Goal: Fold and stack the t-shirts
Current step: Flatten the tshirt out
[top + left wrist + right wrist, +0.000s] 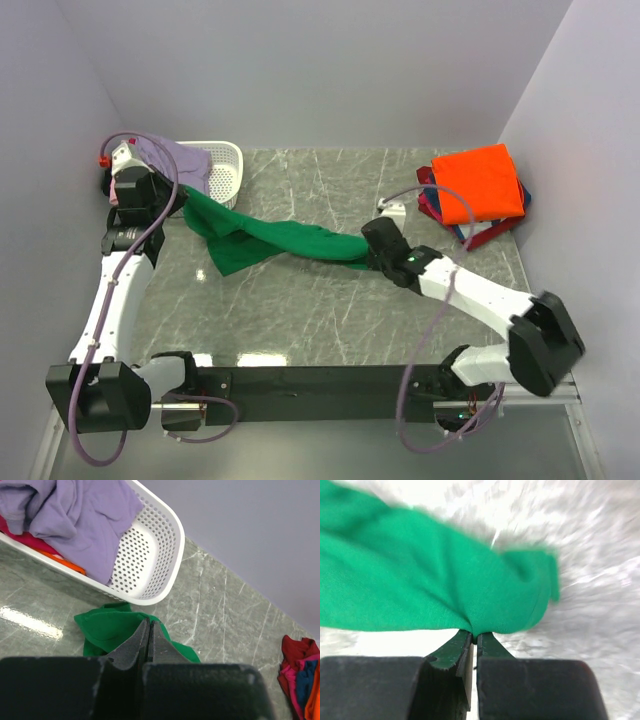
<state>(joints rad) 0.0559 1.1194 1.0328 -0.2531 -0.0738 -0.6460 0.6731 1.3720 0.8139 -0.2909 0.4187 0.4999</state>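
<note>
Mid-task. Clamped with right gripper [474, 637] onto one bunched end of green t-shirt [285, 243]; clamped with left gripper [149, 626] onto the other end, by the look of the top view, just beside white basket [228, 172]. Slung across the desk [330, 320] between the two, sagging onto it, not folded. Done so far, by the look: stack [478, 236] at far right corner, orange t-shirt [482, 180] on top, red and navy edges under. Left to do: spread and fold the green, add to stack; then lavender t-shirt [75, 520] plus pink and orange cloth beneath it in basket. Roughly halfway, at a guess.
</note>
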